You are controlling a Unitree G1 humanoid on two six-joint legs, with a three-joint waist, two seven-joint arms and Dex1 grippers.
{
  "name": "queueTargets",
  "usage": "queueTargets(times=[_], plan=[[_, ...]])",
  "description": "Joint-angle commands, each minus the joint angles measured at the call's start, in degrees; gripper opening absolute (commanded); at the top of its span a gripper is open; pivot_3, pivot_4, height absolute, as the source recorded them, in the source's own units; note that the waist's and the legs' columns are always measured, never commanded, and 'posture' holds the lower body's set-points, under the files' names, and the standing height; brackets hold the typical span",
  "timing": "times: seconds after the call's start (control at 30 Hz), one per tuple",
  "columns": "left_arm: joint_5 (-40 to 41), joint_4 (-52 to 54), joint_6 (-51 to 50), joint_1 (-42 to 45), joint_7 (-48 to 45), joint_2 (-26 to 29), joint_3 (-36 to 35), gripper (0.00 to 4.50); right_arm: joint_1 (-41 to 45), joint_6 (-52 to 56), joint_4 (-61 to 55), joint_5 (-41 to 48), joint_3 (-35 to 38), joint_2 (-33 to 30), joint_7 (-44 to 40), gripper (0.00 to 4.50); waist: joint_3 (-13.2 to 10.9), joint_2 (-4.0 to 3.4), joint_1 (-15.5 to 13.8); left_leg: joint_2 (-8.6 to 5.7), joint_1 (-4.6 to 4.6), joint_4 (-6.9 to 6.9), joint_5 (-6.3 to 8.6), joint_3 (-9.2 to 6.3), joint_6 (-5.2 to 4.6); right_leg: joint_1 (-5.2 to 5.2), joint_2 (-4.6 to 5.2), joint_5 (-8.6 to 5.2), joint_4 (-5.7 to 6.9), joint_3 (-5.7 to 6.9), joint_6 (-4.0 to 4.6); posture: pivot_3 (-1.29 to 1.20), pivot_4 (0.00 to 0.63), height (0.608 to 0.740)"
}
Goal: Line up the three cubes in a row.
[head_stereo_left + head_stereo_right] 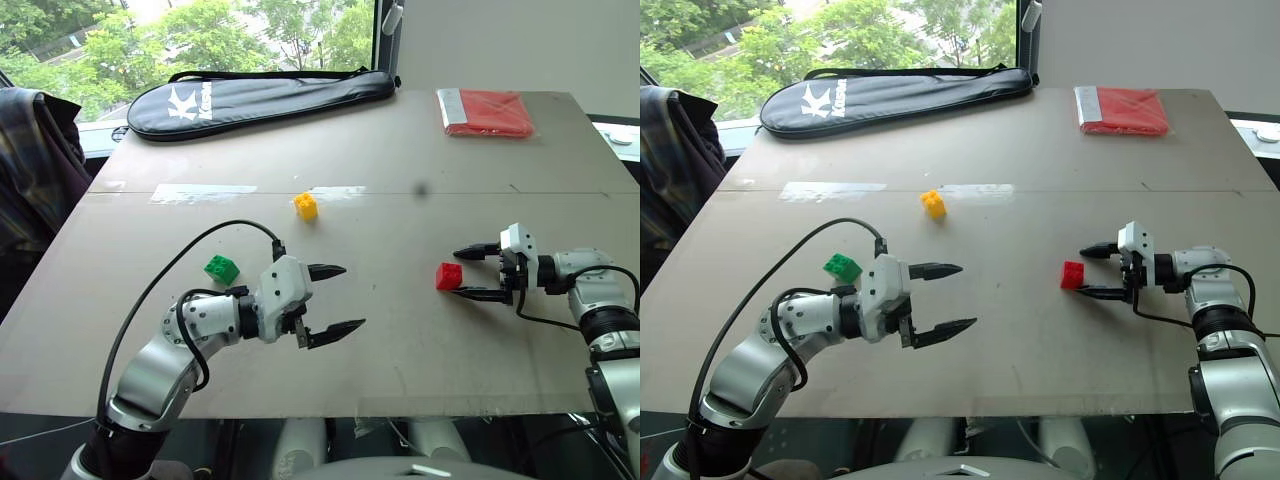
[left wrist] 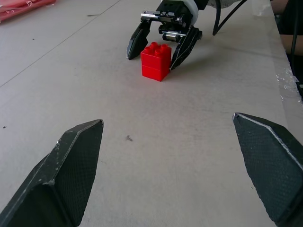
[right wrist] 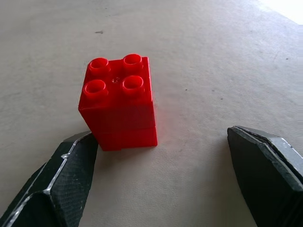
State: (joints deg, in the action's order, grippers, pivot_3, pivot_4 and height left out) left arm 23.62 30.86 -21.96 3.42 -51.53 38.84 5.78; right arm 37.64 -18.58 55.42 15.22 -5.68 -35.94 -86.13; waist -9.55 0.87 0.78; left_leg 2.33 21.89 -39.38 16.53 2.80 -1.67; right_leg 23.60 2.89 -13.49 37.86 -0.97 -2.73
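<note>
Red plastic, four studs up: the red cube (image 3: pixel 118 101) stands upright on the grey-brown table (image 1: pixel 400 340), right at the tips of my right gripper (image 1: pixel 480 271), whose two black fingers are spread apart with the cube just at their opening. In the right wrist view one fingertip (image 3: pixel 71 161) sits against the cube's lower corner, while the other stands well clear, so I am not clamping it. My left gripper (image 1: pixel 335 298) hangs over the near middle of the table with its fingers wide apart and nothing between them, pointing across toward the red cube. The green cube (image 1: pixel 222 268) lies tilted on the table just behind my left wrist, apart from the fingers. The yellow cube (image 1: pixel 306 205) sits farther out, near the table's middle, beside a pale strip of tape (image 1: pixel 203 193). The three cubes are well apart from one another and form no row. At the far edge lies a black zipped racket bag (image 1: pixel 260 100), closed, so I cannot tell what it holds. At the far right corner is a flat red packet (image 1: pixel 485 112) in clear wrap.
</note>
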Motion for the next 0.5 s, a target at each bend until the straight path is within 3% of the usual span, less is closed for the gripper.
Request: queueTargets(times=[0.03,0.5], plan=[[-0.3,0.7,1.2,0.9,-0.4,0.0,0.1,4.5,0.7,-1.2,1.5,-2.1,1.8,-0.3,3.0,4.45,0.0,0.0,0.0,0.0,-0.01,0.0,0.0,0.0,0.0,0.0,0.0,0.0,0.0,0.0,0.0,0.0,0.15,0.708],[-0.7,-0.5,1.7,2.2,-0.9,-1.1,0.8,4.5,1.2,-3.1,3.1,-4.6,3.7,-0.5,4.8,4.45,0.0,0.0,0.0,-0.02,-0.02,-0.03,0.0,0.02,0.0,-0.03,0.01,0.01,0.0,-0.03,0.0,0.0,0.15,0.708]])
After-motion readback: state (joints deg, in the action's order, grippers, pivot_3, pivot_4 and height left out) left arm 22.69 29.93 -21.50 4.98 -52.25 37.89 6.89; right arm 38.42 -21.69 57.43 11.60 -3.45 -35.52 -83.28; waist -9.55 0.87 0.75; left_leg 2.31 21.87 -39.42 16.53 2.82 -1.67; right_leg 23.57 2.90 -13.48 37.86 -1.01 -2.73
